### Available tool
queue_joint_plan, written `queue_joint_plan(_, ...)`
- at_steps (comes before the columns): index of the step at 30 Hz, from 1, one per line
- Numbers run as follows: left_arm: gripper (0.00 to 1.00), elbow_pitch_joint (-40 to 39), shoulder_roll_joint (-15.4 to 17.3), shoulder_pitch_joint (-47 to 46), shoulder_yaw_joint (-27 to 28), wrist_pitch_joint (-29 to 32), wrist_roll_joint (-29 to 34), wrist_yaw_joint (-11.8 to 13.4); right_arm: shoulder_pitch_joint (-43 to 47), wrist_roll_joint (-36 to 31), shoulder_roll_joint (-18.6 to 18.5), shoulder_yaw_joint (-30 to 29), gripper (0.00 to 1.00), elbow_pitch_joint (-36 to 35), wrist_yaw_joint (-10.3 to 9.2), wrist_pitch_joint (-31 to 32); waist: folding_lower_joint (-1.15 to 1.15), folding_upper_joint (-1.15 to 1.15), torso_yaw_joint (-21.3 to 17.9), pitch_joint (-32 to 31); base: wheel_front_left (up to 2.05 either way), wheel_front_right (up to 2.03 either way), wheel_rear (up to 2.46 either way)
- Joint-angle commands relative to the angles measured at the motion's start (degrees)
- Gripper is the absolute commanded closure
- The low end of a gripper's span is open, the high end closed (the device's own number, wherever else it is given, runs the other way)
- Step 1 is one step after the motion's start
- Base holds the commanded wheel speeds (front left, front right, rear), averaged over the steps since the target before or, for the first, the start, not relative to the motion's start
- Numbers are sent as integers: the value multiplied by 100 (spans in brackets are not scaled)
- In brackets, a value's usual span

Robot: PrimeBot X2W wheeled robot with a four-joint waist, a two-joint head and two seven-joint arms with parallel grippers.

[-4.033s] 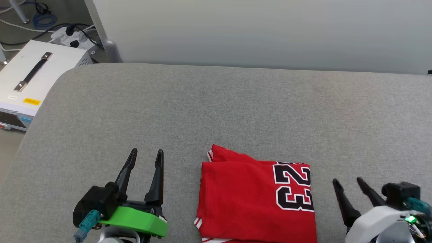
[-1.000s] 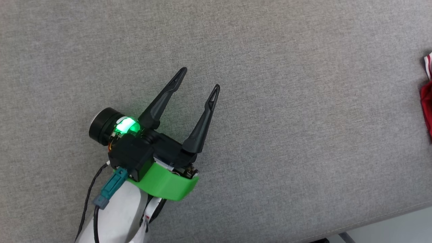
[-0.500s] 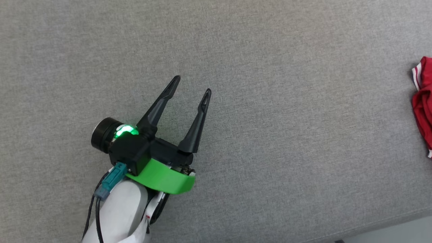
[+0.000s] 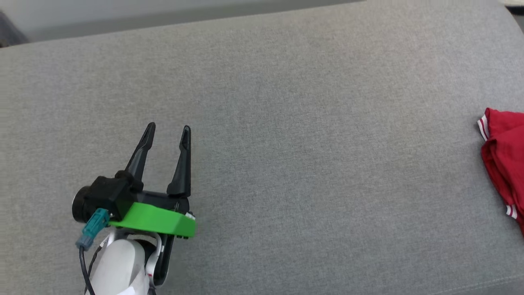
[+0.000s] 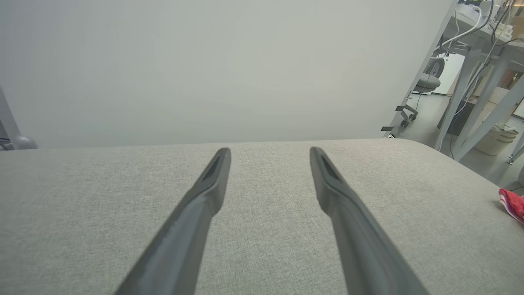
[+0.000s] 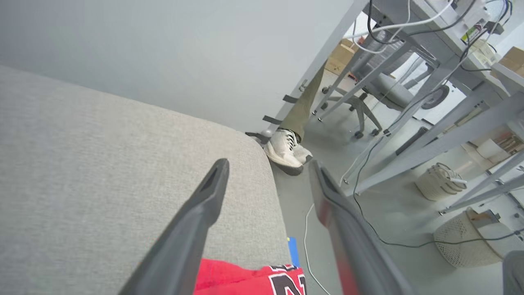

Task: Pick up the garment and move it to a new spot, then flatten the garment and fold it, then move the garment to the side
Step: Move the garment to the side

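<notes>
Well to the right of the left tool (image 4: 168, 127), the red garment (image 4: 505, 155).

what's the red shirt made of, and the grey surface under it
Shirt: thin soft knit, probably polyester jersey, matte; it bunches in loose folds. Grey surface: woven upholstery cloth, matte; a fine heathered weave shows, and the rounded corners suggest padding.

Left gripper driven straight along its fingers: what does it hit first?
Nothing on the grey cushion: the left gripper has a free path to the far edge, then probably the pale wall.
</notes>
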Motion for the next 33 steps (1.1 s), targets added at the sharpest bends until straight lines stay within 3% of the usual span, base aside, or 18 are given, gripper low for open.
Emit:
queue_joint_plan(1, 0, 33, -38, 107, 71, -32, -13, -13, 222, 134, 223, -17, 0, -250, -5, -34, 0, 0, 375, -516, 0, 0, 0)
queue_joint_plan(9, 0, 207, -226, 381, 330, -32, 16, -38, 1277, 471, 1253, -310, 0, -1865, -5, -138, 0, 0, 720, -892, 0, 0, 0)
queue_joint_plan(15, 0, 234, -340, 587, 440, -32, 141, -97, 2122, 464, 1972, -416, 0, -2559, -5, -208, 0, 0, 918, -1132, 0, 0, 0)
queue_joint_plan(27, 0, 411, -515, 982, 519, -32, 289, -225, 3219, 252, 3025, -363, 0, -2529, -5, -895, 0, 0, 1062, -1346, 0, 0, 0)
queue_joint_plan(33, 0, 434, -569, 1045, 606, -32, 373, -247, 3446, -24, 3198, -229, 0, -2368, -5, -1066, 0, 0, 1087, -1371, 0, 0, 0)
